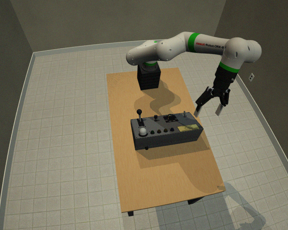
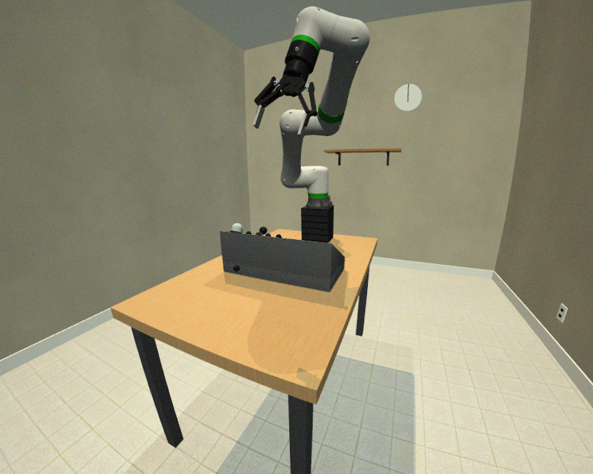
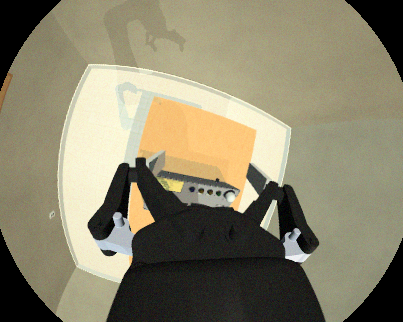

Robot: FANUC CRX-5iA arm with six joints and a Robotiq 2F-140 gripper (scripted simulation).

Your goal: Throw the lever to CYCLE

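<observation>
Standing across the light-brown wooden desk (image 1: 149, 183) (image 2: 225, 316) (image 3: 207, 125), the long dark-grey metal console (image 1: 166, 141) (image 2: 281, 260) (image 3: 202, 180) is the landmark for everything else. The white arm with green bands (image 1: 208, 44) (image 2: 340, 76) is raised above the console and toward its yellow-label end, perhaps so that its joints stay away from the controls. The black hand with pale finger pads (image 1: 208, 111) (image 2: 280, 124) is spread wide and has nothing in it, probably because it must first come over a knob. The task's lever, most likely the black ball-topped one (image 1: 139, 111) (image 2: 263, 230), stands upright in its slot at the console's far end from the label, behind the white dome button (image 1: 142, 131) (image 2: 237, 227) (image 3: 230, 196). I cannot read where CYCLE is. Because the console is loose, a gentle push along the slot should be safer.
</observation>
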